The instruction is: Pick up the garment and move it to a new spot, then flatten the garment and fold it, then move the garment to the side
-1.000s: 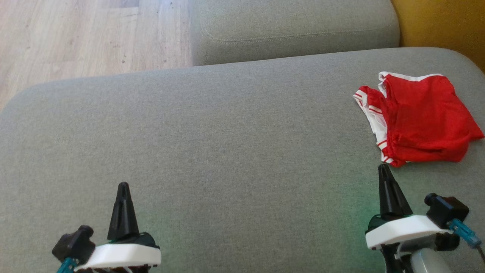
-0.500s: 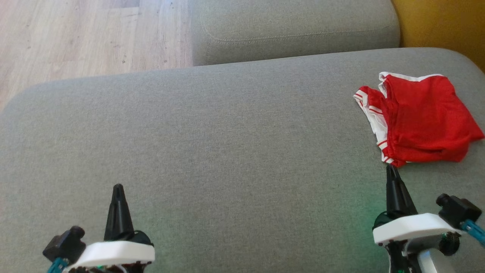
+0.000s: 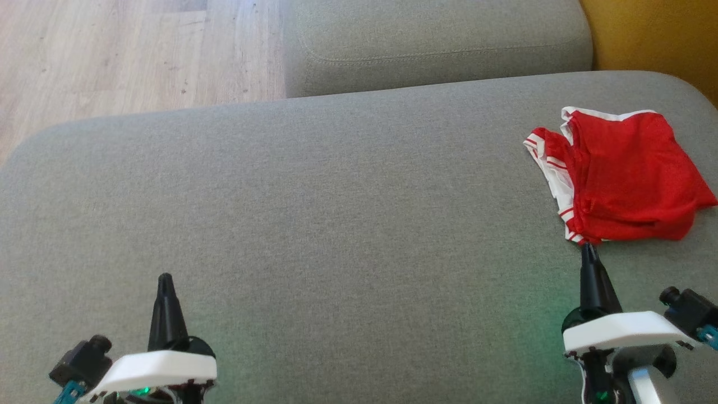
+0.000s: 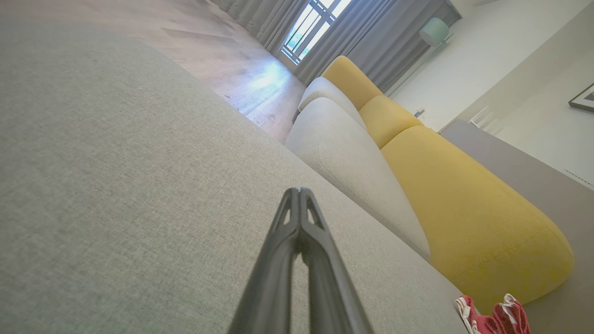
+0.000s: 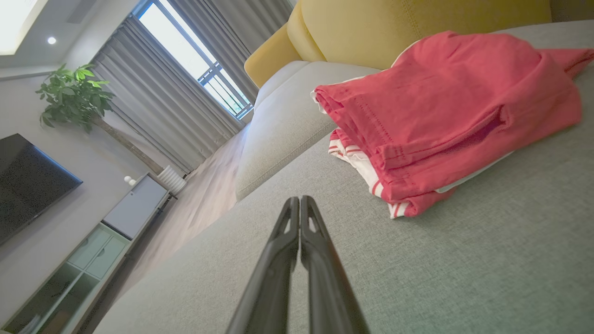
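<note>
The garment (image 3: pixel 628 177) is red with white striped trim and lies folded at the far right of the grey sofa cushion (image 3: pixel 314 213). From the right wrist, the garment (image 5: pixel 445 116) is a folded stack just ahead and to the right of the fingers. My right gripper (image 3: pixel 588 249) is shut and empty, its tip just short of the garment's near corner. My left gripper (image 3: pixel 165 279) is shut and empty at the lower left, far from the garment. In the left wrist view, a bit of the garment (image 4: pixel 494 317) peeks in at the bottom right.
A second grey cushion (image 3: pixel 437 45) sits behind the main one, with a yellow backrest (image 3: pixel 656 33) at the top right. Wooden floor (image 3: pixel 123 50) lies beyond the cushion's far left edge. A cabinet (image 5: pixel 134 204) and a plant (image 5: pixel 74 95) stand across the room.
Both grippers have drifted slightly outward in the head view, the left one leftward, the right one rightward. The garment has not moved.
</note>
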`<state>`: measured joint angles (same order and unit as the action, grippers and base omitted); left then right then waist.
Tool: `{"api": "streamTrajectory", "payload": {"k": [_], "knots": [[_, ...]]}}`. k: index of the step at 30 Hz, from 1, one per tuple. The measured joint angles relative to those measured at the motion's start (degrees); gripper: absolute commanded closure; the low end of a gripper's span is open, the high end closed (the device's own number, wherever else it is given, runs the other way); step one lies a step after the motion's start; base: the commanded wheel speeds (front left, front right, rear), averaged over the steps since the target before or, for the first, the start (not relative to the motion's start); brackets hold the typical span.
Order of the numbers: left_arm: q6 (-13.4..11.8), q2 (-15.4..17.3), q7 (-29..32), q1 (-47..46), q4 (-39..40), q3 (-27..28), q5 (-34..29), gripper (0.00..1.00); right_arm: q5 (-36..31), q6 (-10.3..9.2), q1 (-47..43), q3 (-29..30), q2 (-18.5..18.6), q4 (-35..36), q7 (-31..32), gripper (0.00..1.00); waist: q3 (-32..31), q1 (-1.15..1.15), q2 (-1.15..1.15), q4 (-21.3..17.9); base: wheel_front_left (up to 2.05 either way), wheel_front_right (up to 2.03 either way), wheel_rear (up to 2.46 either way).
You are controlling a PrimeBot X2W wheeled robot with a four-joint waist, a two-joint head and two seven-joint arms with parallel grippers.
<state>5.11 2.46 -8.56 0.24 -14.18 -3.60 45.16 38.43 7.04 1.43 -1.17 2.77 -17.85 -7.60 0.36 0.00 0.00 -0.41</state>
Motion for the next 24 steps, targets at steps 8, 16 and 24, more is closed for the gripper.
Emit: {"api": "streamTrajectory", "payload": {"k": [8,16,24], "knots": [[0.02,0.0,1.25,-0.02,-0.22,0.54,4.09,1.0,4.85,0.0,0.25,0.56,0.0,0.21,1.08,1.0,-0.02,0.0,0.0,0.04,0.0,0.0,0.0],[0.44,0.0,2.65,-0.3,-0.33,1.67,8.89,1.0,10.46,0.0,0.26,1.43,0.01,0.38,2.34,1.0,-0.04,0.0,0.0,0.08,0.0,0.0,0.0],[0.52,0.0,4.15,-1.12,-0.41,2.09,13.13,1.0,15.24,0.0,0.3,2.04,0.01,0.45,3.58,1.0,-0.05,0.0,0.0,0.11,0.0,0.0,0.0]]}}
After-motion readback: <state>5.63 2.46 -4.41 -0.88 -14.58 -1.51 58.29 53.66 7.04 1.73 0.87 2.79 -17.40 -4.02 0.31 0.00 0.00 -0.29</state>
